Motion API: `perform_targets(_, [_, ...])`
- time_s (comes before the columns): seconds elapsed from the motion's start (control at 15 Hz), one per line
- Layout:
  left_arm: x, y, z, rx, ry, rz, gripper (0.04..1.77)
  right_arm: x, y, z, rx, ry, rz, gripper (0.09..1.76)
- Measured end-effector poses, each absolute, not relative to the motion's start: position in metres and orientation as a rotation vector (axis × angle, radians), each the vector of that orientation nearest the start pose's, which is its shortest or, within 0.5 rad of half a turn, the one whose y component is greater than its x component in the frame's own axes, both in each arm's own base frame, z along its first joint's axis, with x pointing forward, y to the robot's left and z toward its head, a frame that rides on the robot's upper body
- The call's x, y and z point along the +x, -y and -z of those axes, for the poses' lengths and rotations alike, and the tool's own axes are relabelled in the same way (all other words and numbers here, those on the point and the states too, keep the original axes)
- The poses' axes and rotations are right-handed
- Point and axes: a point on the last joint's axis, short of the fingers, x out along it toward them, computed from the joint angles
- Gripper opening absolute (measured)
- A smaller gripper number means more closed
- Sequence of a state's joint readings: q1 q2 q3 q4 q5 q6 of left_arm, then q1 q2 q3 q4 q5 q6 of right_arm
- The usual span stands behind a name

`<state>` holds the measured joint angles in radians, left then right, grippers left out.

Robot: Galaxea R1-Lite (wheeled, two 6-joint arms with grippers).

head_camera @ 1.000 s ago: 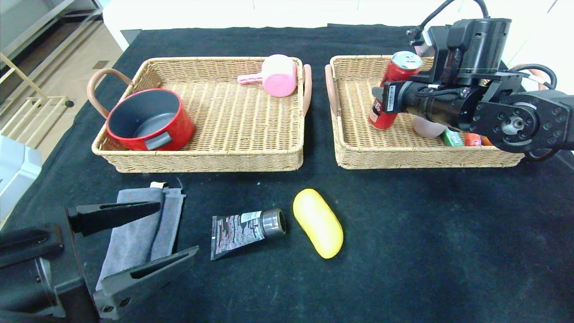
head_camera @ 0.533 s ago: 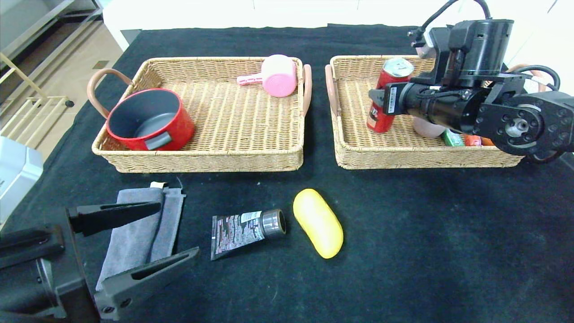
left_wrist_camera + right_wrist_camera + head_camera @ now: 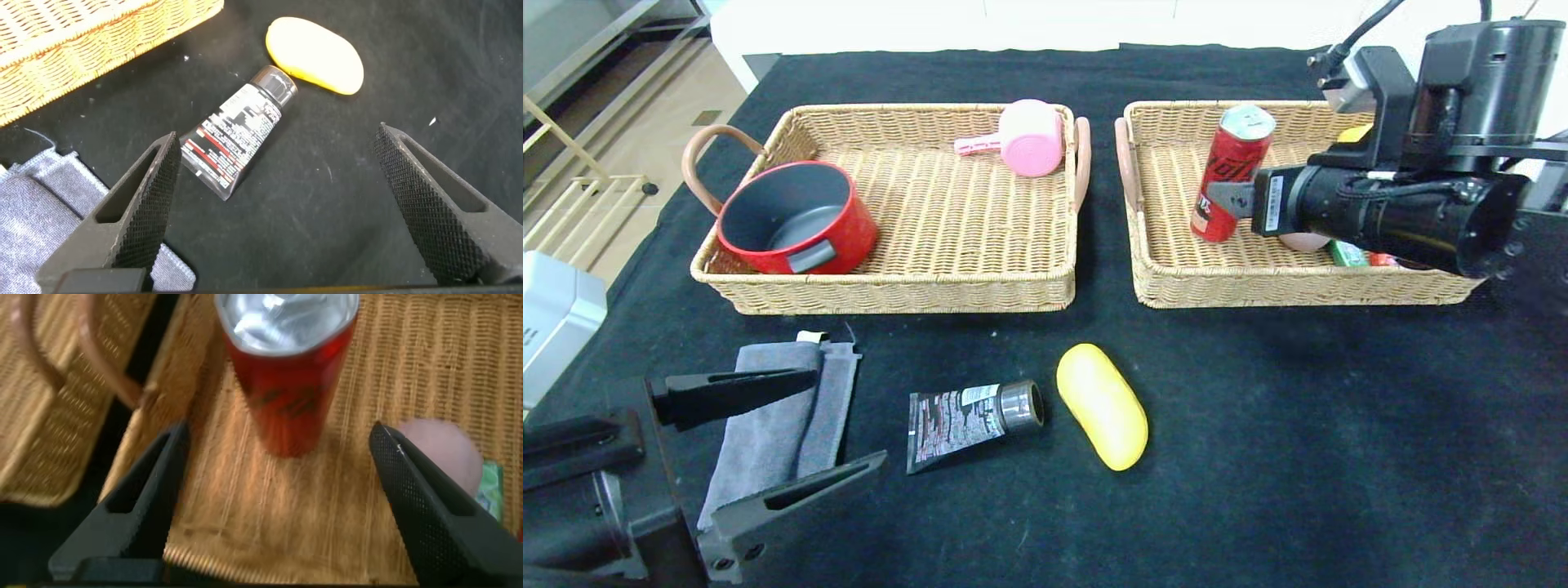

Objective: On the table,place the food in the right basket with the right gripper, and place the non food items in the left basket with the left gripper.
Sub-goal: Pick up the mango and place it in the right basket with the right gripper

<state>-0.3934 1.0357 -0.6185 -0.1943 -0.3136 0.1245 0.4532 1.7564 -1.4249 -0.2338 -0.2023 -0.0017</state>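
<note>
Your right claw [image 3: 274, 498] hangs spread and empty over the right basket [image 3: 1176, 282] with the red can [image 3: 1232, 171] upright just beyond its fingertips, while your left claw [image 3: 837, 425] rests spread above the grey towel [image 3: 768, 425].

**Sorting half done: food in the basket, soft goods on the cloth**

On the black-covered table [image 3: 1258, 425], the red drink can [image 3: 1232, 170] stands upright in the right basket [image 3: 1176, 282], with a pale pinkish lump [image 3: 1303, 242] just beside it. The left basket [image 3: 947, 290] sits next to it, just behind the loose items. In front, a yellow oblong piece [image 3: 1102, 405] lies tilted, just beside the grey cap of the black printed tube [image 3: 970, 414]. The folded grey towel [image 3: 768, 425] lies flat toward the table's left edge
</note>
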Motion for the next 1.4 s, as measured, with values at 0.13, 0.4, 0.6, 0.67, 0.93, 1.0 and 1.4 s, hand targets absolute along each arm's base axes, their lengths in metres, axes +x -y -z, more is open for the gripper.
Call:
perform_targets(0.13, [0.123, 0.059, -0.233, 0.13, -0.186, 0.719, 1.72, 0.286, -0.146, -0.294, -0.048, -0.126, -0.284, 1.62])
perform_targets(0.4, [0.123, 0.059, -0.233, 0.131, -0.186, 0.721, 1.72, 0.236, -0.147, -0.276, -0.088, -0.206, -0.369, 1.66])
perform_targets(0.6, [0.124, 0.059, -0.233, 0.132, -0.187, 0.721, 1.72, 0.214, -0.16, -0.268, -0.112, -0.23, -0.432, 1.67])
perform_targets(0.67, [0.124, 0.059, -0.233, 0.131, -0.188, 0.719, 1.72, 0.21, -0.169, -0.264, -0.126, -0.236, -0.433, 1.68])
perform_targets(0.93, [0.125, 0.059, -0.233, 0.131, -0.192, 0.717, 1.72, 0.198, -0.212, -0.244, -0.193, -0.276, -0.481, 1.69])
perform_targets(1.0, [0.125, 0.059, -0.233, 0.13, -0.191, 0.716, 1.72, 0.198, -0.223, -0.24, -0.208, -0.282, -0.48, 1.69])
perform_targets(1.4, [0.123, 0.057, -0.237, 0.13, -0.171, 0.703, 1.72, 0.199, -0.262, -0.219, -0.237, -0.295, -0.521, 1.7])
